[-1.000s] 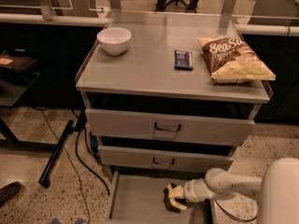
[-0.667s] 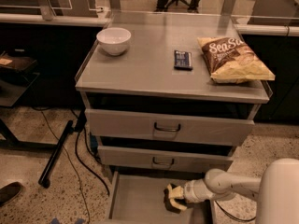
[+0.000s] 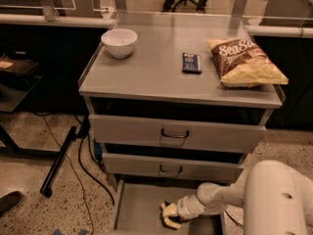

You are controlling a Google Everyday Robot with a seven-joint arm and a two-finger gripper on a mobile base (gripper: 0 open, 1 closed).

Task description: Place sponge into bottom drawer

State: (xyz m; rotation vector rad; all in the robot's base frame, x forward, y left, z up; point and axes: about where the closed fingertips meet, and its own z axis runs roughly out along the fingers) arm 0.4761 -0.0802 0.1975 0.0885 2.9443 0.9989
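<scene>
The bottom drawer (image 3: pixel 137 207) is pulled open below the cabinet and shows a flat grey floor. My gripper (image 3: pixel 169 216) reaches into it from the right on a white arm, low over the drawer floor near its middle. It is shut on the sponge (image 3: pixel 169 210), which shows as a small dark piece behind the yellow fingertips. Much of the sponge is hidden by the gripper.
The two upper drawers (image 3: pixel 175 133) with curved handles are closed. On the cabinet top stand a white bowl (image 3: pixel 119 42), a dark wrapped bar (image 3: pixel 191 62) and a chip bag (image 3: pixel 247 62). Cables and a black bar (image 3: pixel 58 161) lie on the floor at left.
My gripper with the sponge has moved a little to the left and lower inside the bottom drawer. Nothing else has moved.
</scene>
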